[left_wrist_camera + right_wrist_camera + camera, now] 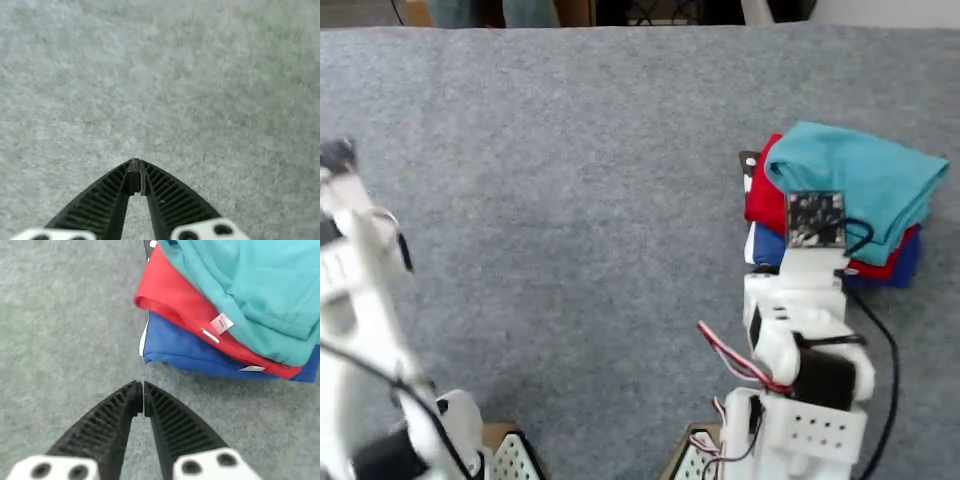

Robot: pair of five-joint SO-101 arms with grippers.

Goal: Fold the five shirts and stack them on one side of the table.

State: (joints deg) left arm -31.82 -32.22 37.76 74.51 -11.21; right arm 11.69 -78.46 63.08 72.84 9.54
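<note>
Folded shirts lie stacked at the table's right side: a teal shirt [860, 180] on top, a red shirt [765, 195] under it, a blue shirt [770, 245] below. A black edge [748, 165] and a white edge show beneath the pile. The right wrist view has the same teal shirt [255, 285], red shirt [175, 297] and blue shirt [185, 350]. My right gripper [139, 392] is shut and empty, just short of the stack's near corner. My left gripper [135, 170] is shut and empty over bare carpet; its arm [360, 300] stands at the left edge.
Grey carpet-like cloth [570, 180] covers the table, with wide free room in the middle and left. The right arm's body [805, 340] and its cables stand at the front, just before the stack. Both arm bases sit at the front edge.
</note>
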